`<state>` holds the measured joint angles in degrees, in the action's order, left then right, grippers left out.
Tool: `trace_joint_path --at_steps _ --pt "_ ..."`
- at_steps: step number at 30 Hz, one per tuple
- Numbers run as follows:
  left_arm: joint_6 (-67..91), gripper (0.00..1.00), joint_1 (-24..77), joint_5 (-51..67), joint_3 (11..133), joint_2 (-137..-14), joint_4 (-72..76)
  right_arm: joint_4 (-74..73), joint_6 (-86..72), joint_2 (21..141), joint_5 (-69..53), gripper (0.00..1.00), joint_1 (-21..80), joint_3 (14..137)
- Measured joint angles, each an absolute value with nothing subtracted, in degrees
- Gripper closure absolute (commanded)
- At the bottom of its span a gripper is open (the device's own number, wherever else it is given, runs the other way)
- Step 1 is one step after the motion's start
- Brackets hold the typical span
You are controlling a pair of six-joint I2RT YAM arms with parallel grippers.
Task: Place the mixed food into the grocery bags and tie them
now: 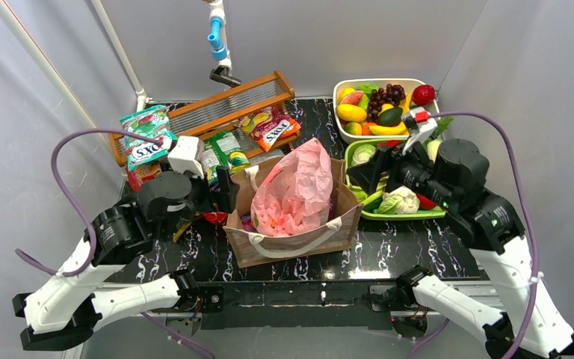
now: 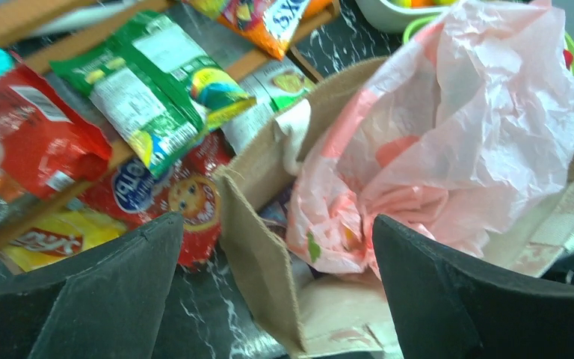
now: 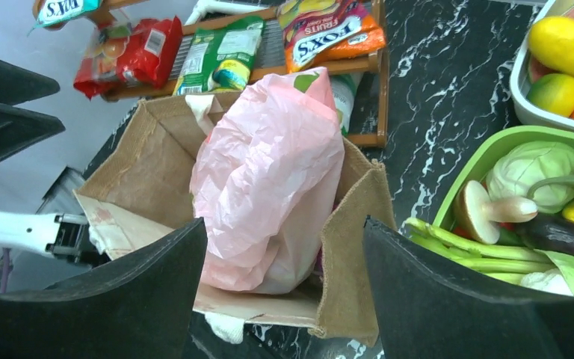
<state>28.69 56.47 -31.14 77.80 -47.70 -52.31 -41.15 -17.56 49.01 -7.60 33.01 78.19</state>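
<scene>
Crinkled thin plastic pink bag (image 1: 297, 188)
</scene>
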Motion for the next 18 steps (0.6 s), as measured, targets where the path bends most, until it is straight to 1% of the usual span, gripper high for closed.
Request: trace_joint_path --at_steps 5,6,12,18 --pt "21.41 0.02 56.47 -37.95 72.6 -43.03 -44.36 -35.53 -19.84 41.71 -2.87 0.14 32.99 69.06" --pt "20.01 0.02 56.47 -40.77 72.01 -42.46 -42.7 -35.05 -20.64 40.45 -1.19 0.14 32.99 67.61" --pt "15.16 0.02 56.47 -48.73 70.3 -42.37 -39.53 -35.64 -23.94 36.8 4.34 0.12 32.99 63.88" --pt "8.6 0.02 56.47 -53.06 63.55 -39.35 -36.1 -38.98 -25.71 32.64 6.09 0.11 32.97 62.04"
